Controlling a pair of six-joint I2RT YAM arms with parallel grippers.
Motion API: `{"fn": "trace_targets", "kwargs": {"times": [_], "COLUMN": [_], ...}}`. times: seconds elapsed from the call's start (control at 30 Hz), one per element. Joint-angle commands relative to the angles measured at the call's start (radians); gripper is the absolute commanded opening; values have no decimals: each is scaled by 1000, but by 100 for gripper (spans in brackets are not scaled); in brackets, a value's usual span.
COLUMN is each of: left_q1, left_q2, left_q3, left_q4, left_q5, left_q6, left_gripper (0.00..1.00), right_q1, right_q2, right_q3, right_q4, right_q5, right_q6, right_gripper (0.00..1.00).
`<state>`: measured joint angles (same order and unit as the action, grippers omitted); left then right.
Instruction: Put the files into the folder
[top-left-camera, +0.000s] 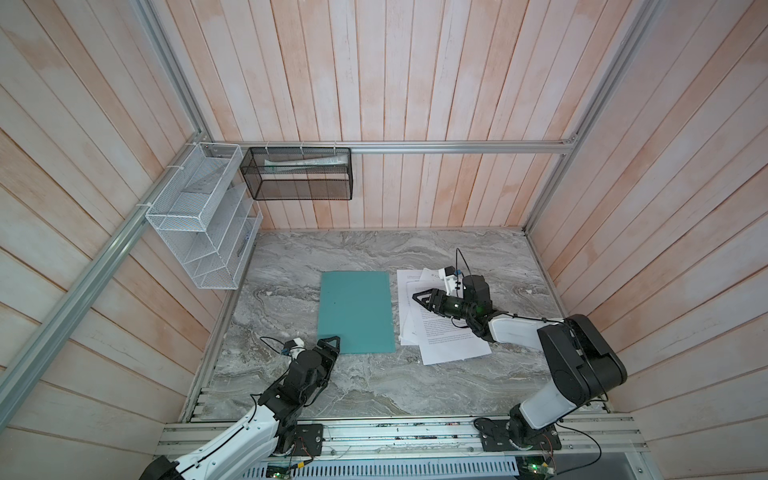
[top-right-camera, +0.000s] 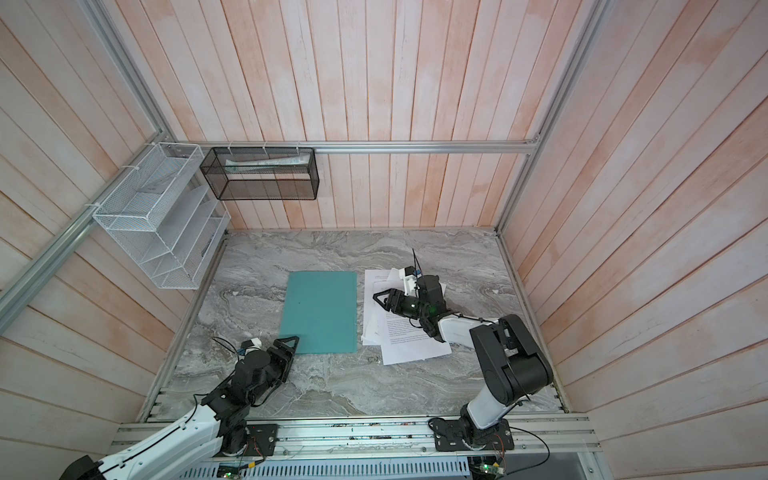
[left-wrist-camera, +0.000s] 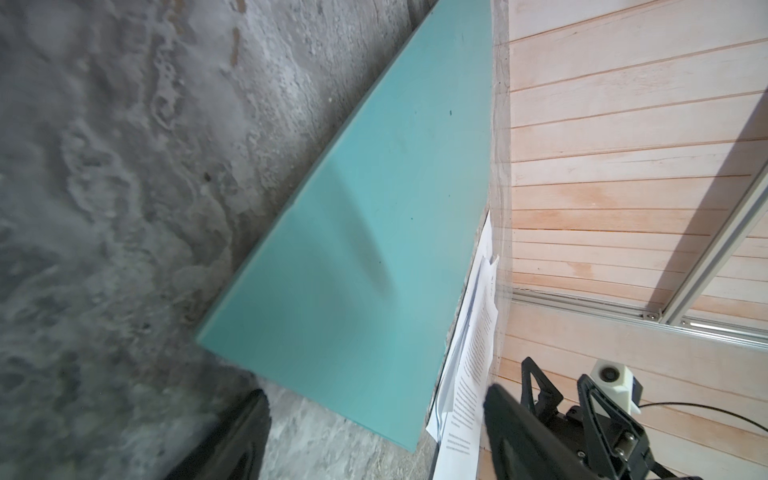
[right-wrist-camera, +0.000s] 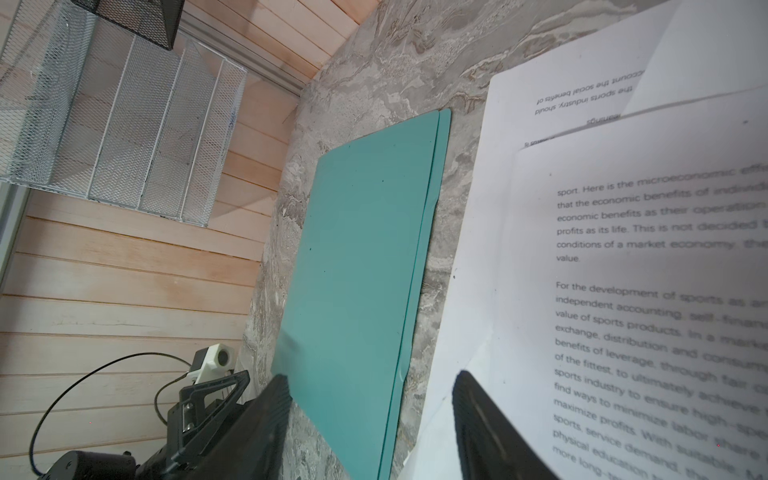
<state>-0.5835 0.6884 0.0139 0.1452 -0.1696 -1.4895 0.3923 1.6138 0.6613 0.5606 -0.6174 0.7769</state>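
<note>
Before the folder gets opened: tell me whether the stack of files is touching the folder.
Apart. The right wrist view shows a strip of bare marble between the folder and the files; in both top views the same gap shows.

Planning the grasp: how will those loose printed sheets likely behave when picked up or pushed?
The files are thin sheets lying fanned and overlapping, so they would probably flop and droop from a pinch. Unbound, they would likely slide apart on the smooth marble table rather than move together.

Both hands (top-left-camera: 330, 344) (top-left-camera: 420, 300) open, empty

Teal folder (top-left-camera: 355, 309), black-printed white files (top-left-camera: 451, 338), seemingly grey-veined table (top-left-camera: 415, 382).
</note>
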Motion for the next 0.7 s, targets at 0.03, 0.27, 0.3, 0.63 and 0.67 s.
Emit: {"fn": "trace_targets", "kwargs": {"times": [0.03, 0.27, 0.3, 0.63, 0.67], "left_q1": [9, 30, 32, 85, 88], "left_q2": [1, 21, 30, 224, 247], "left_q3": [-112, -113, -113, -127, -129], "left_q4": [52, 75, 83, 323, 348], "left_q5": [-28, -41, -47, -50, -49], "left_q6": [11, 31, 39, 85, 81], "left_gripper": [83, 83, 83, 83, 83], "right_q1": [-16, -36, -38, -41, -43], "right_q2": [5, 19, 21, 40, 38], "right_q3": [20, 3, 1, 3, 7], "right_q4": [4, 38, 43, 69, 68], "right_q5": [-17, -28, -28, -47, -47], "right_q6": [-18, -10, -7, -2, -3], "right_gripper": [61, 60, 60, 57, 57]}}
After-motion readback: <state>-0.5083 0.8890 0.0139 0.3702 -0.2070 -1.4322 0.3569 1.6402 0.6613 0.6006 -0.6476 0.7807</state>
